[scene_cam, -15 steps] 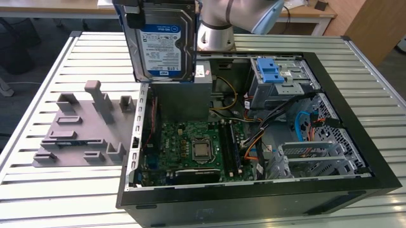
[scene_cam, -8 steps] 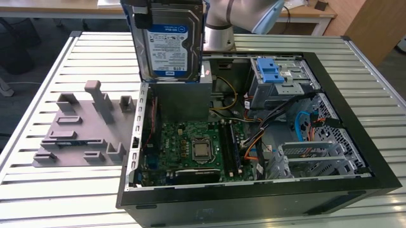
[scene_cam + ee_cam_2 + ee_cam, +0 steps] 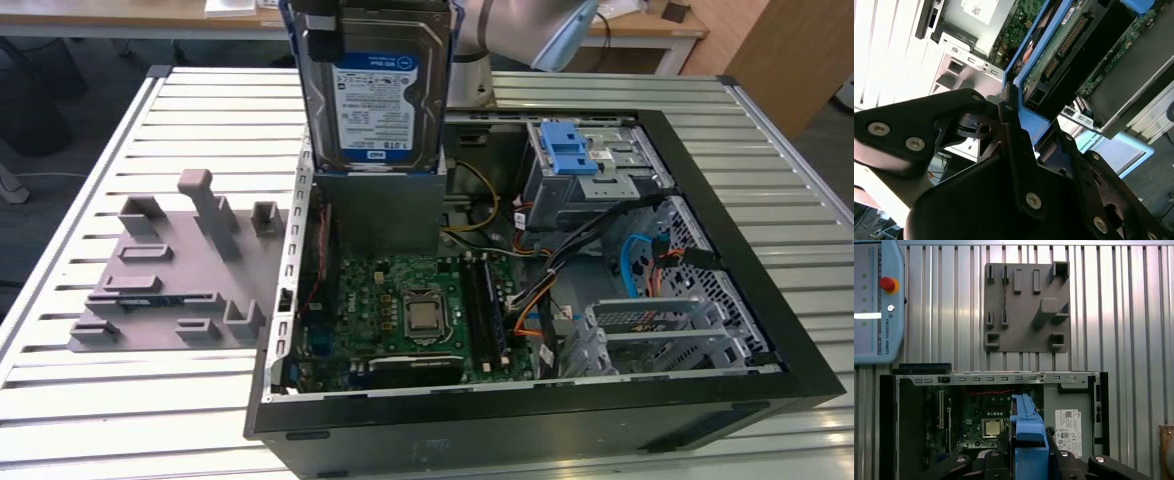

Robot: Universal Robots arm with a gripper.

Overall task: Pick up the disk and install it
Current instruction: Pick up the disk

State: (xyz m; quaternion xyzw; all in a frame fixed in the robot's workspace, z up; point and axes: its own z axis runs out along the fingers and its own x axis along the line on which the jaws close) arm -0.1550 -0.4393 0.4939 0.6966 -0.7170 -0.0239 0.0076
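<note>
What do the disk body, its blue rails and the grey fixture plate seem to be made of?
The disk: likely metal, from its dull silver-grey casing, with a glossy paper label. Its rails: blue plastic, smooth and uniformly coloured. The fixture plate: matte grey, probably moulded or printed plastic, though the look leaves that open.

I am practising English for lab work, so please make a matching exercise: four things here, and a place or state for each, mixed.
1 disk
2 jig
3 cage
4 pendant

a has a red button
b upright in the air above the case
c grey plate with blocks standing on it
d inside the case, with a blue latch

Pairs: 1-b, 2-c, 3-d, 4-a
</note>
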